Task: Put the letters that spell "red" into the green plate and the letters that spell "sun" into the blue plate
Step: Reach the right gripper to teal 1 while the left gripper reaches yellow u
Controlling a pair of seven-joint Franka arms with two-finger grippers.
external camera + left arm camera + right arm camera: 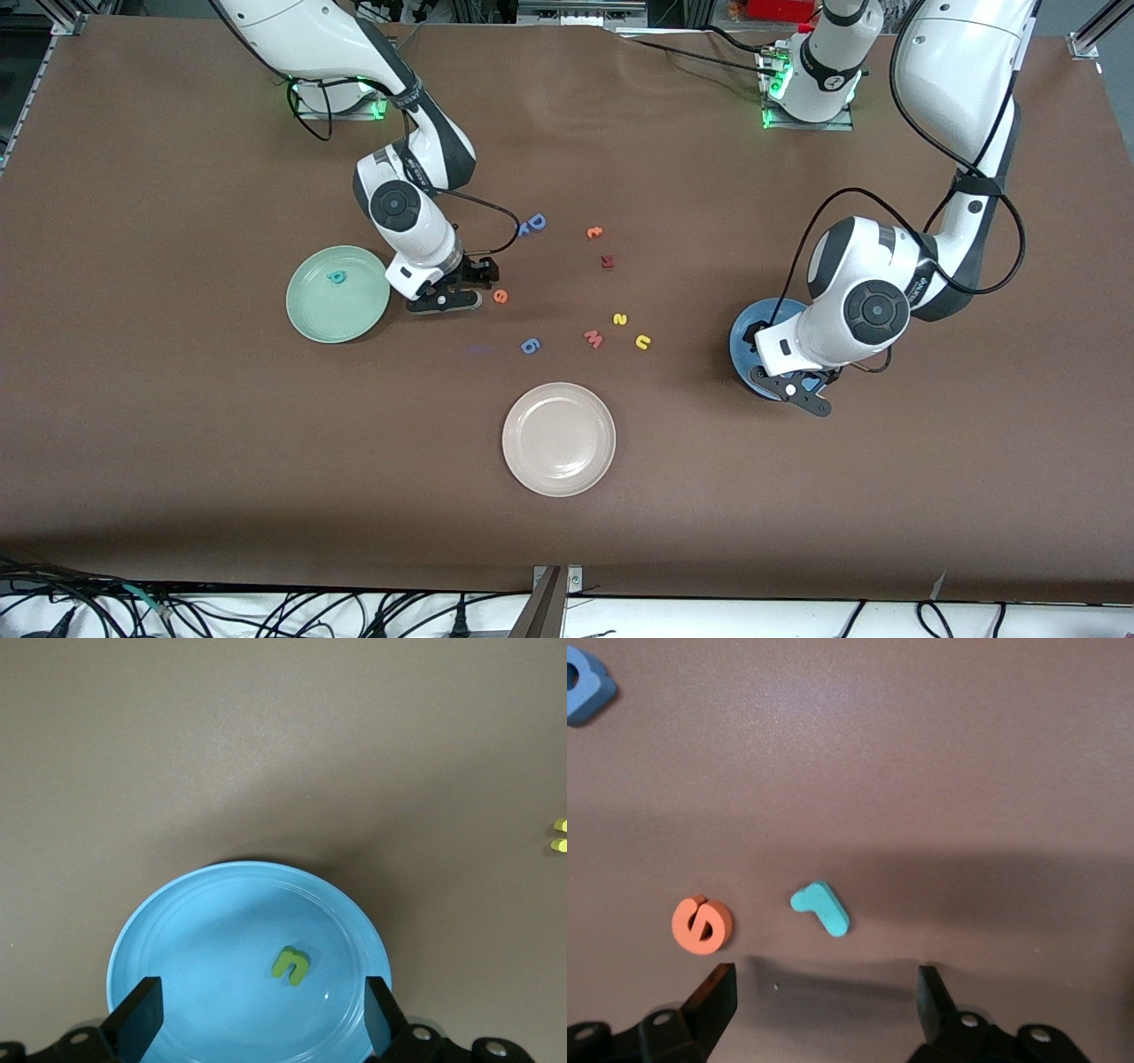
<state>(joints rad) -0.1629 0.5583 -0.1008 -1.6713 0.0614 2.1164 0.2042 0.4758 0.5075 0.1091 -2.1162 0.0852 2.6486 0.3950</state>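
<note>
The green plate (337, 306) holds a teal "d" (337, 277). Beside it my right gripper (447, 299) (824, 1001) hangs open and empty, low over the table. Just ahead of its fingertips lies the thin teal "r" (821, 908), with the orange "e" (500, 297) (702, 926) beside it. My left gripper (793, 390) (261, 1019) is open over the blue plate (749, 332) (177, 930), where a green arch letter (291, 965) lies flat. On the table between the plates lie a yellow "u" (620, 319) and a yellow arch letter (643, 342).
A cream-white plate (559, 439) sits nearer the front camera at mid-table. Loose letters lie around: a larger blue "D" (532, 225) (585, 687), an orange one (594, 233), a dark red one (607, 261), a pink "w" (594, 338) and a blue one (530, 346).
</note>
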